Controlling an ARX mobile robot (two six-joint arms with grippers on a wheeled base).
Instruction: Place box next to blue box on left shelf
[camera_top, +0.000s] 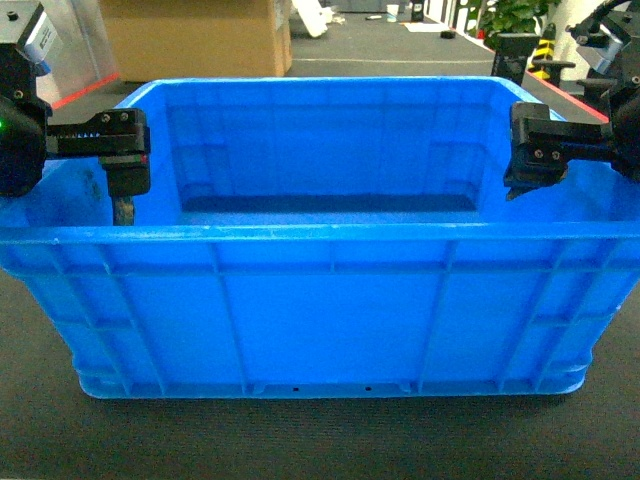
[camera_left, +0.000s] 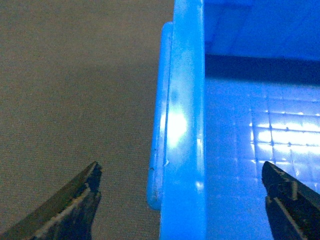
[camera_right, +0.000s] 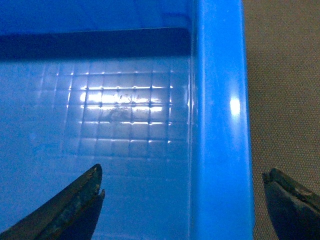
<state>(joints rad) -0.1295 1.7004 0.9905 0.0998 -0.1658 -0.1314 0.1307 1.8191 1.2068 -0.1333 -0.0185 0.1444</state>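
Early stage: the blue crate (camera_top: 320, 300) sits mid-frame on dark carpet (camera_top: 320, 440), left gripper (camera_top: 125, 195) and right gripper (camera_top: 535, 165) spread wide astride its side rims, ungrasped; no shelf visible.

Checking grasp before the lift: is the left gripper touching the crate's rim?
Apart. In the left wrist view the left gripper straddles the crate's rim, floor and crate floor showing between each finger and it.
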